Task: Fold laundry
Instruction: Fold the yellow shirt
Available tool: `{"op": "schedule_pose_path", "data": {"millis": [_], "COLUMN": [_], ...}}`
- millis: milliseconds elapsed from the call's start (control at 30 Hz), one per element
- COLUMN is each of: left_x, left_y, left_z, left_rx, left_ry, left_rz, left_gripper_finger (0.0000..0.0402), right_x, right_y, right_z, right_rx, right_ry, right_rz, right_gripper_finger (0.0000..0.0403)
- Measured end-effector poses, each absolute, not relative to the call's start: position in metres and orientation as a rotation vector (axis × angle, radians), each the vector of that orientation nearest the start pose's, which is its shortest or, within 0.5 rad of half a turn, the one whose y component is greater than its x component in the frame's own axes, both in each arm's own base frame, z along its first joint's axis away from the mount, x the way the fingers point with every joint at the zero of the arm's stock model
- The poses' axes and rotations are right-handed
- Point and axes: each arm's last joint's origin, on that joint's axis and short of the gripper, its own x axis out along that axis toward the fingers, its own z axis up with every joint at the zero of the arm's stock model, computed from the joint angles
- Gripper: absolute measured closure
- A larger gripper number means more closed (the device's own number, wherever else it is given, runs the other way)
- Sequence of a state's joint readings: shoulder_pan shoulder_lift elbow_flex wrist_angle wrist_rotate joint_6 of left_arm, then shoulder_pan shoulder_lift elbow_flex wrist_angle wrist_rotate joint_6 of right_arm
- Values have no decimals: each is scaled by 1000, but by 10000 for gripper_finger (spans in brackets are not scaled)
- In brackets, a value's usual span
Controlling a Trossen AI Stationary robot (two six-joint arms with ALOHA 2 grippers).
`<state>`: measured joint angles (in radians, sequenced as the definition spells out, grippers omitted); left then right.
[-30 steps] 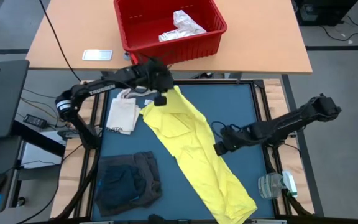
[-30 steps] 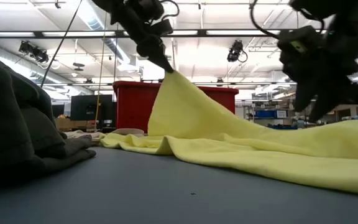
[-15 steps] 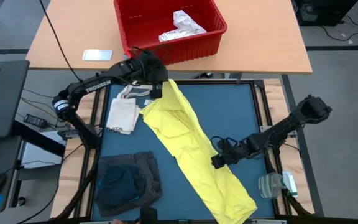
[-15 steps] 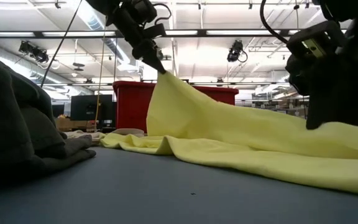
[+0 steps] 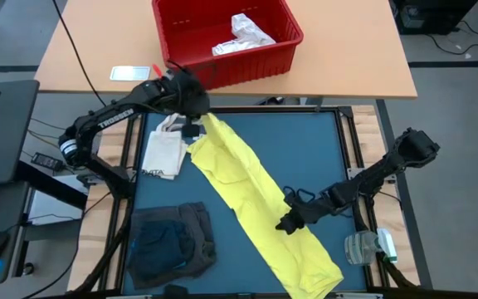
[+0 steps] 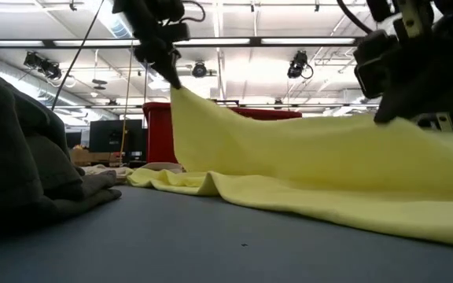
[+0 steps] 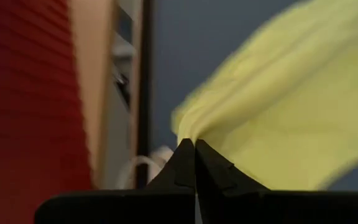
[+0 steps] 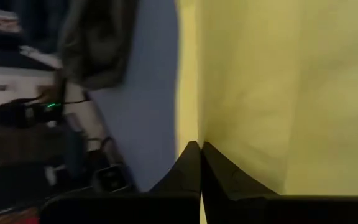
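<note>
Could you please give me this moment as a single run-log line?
task: fold laundry | left gripper: shut on yellow garment far end, lifted | right gripper: shut on its middle edge | cloth stretched between

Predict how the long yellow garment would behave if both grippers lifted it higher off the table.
Probably floppy: the yellow garment sags between the left gripper and right gripper, both shut on it. Likely light, since one pinched corner tents up. Its free end would probably drag.

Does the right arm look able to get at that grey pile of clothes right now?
Probably not: the right gripper is shut on the yellow garment, which lies between it and the grey pile.
</note>
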<state>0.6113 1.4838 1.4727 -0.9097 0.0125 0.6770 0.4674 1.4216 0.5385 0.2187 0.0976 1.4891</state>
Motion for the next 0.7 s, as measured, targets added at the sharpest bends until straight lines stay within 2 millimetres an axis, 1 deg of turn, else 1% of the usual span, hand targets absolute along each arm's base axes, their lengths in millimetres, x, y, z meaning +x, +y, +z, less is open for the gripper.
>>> {"op": "schedule_pose_path", "data": {"millis": [100,267,367,433,500,600,700], "left_x": [243,254,258,259,260,263,268], "left_y": [176,188,187,184,181,181,185], "left_z": [340,325,315,309,303,299,298], "left_rx": [291,273,247,234,223,215,226], "left_ry": [1085,1099,1151,1206,1254,1264,1224], "left_rz": [215,211,177,133,93,84,113], "left_gripper_finger": [401,401,401,401,401,401,401], "right_x": [235,236,237,240,241,240,235], "right_y": [116,116,112,111,111,114,125], "right_z": [158,159,159,162,164,164,165], "right_rx": [1267,1308,1307,1319,1335,1420,1532], "right_ry": [736,763,720,675,666,767,916], "right_rz": [-130,-117,-152,-147,-122,-69,12], "right_gripper_finger": [400,400,392,372,341,295,265]}}
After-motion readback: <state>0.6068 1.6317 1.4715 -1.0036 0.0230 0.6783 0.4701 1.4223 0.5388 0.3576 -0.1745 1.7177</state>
